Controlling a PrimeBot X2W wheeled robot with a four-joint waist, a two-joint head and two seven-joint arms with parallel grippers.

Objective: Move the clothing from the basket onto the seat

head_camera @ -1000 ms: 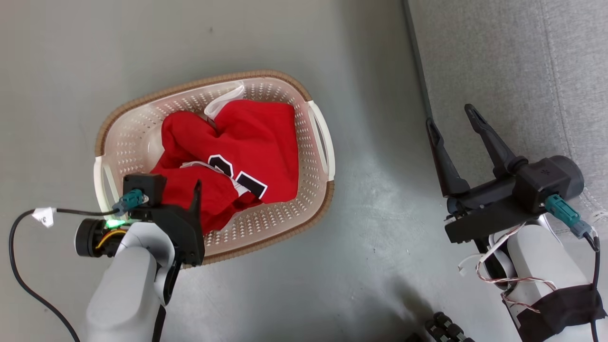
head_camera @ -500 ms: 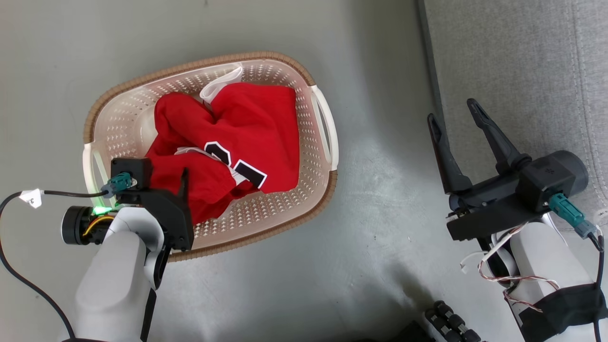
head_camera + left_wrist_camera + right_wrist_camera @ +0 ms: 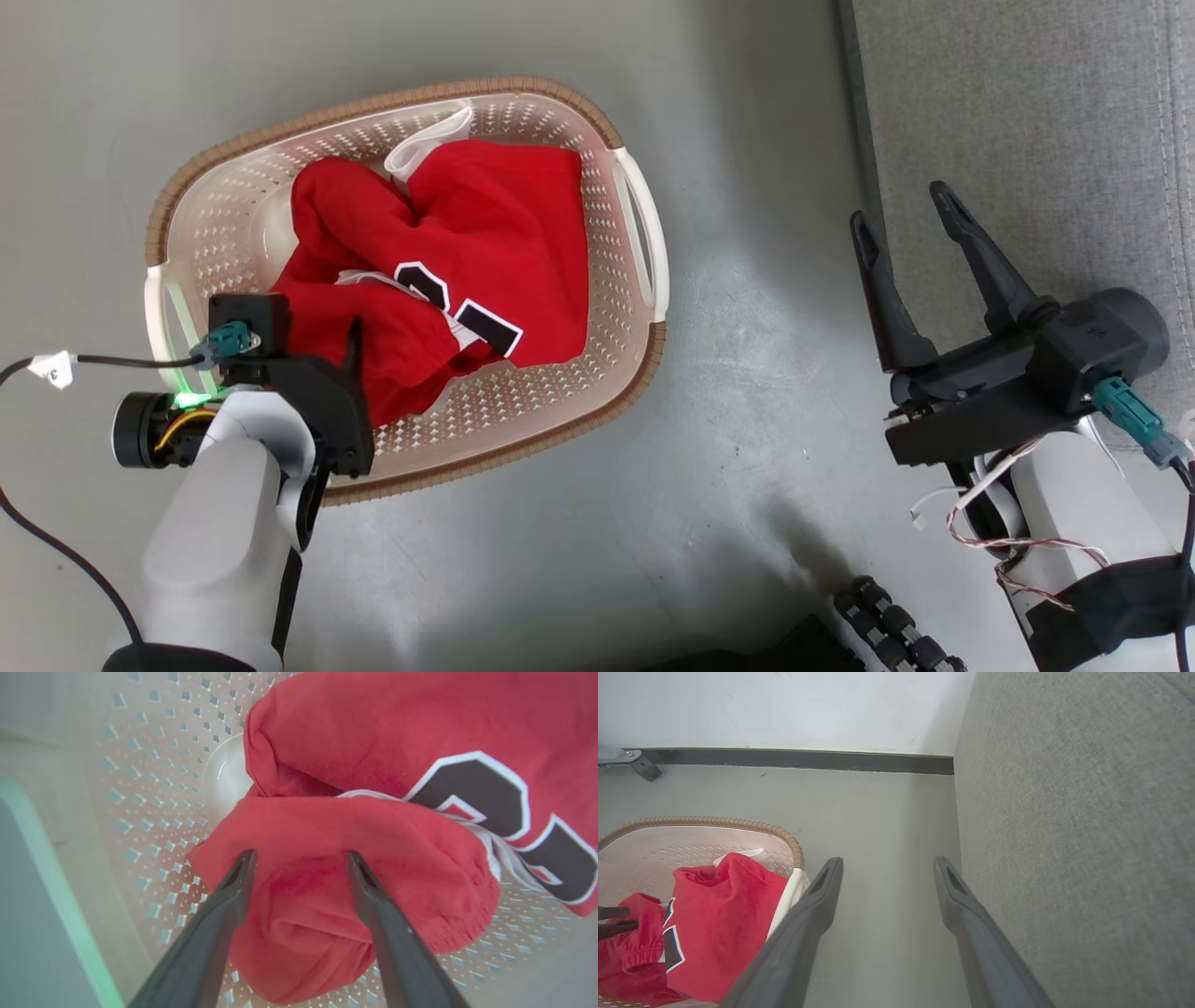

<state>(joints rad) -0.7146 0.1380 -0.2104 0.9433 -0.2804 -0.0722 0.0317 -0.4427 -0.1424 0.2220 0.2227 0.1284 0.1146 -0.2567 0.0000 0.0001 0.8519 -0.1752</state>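
The basket (image 3: pixel 644 243) stands on the grey floor, cream with a brown rim, and also shows in the right wrist view (image 3: pixel 789 840). Inside lies the clothing (image 3: pixel 504 243), crumpled red fabric with black white-edged numerals. My left gripper (image 3: pixel 301 855) points down into the basket's near left part. It is open, and its dark fingers (image 3: pixel 224 905) straddle a rounded fold of the clothing (image 3: pixel 364 742). My right gripper (image 3: pixel 898 210) hangs open and empty over the floor at the edge of the seat (image 3: pixel 1027 103). Bare floor lies between the right fingers (image 3: pixel 808 914), with the seat (image 3: pixel 1087 835) to their right.
A pale wall with a dark baseboard (image 3: pixel 808 759) runs behind the basket, with a metal bracket (image 3: pixel 630 760) at its left end. Black rollers of my base (image 3: pixel 887 625) sit at the bottom. A black cable (image 3: pixel 56 569) trails from my left wrist.
The whole head picture has shifted, so the camera moved. Relative to the numerals, my left gripper has sunk slightly deeper toward the clothing's near fold. Both grippers stay open.
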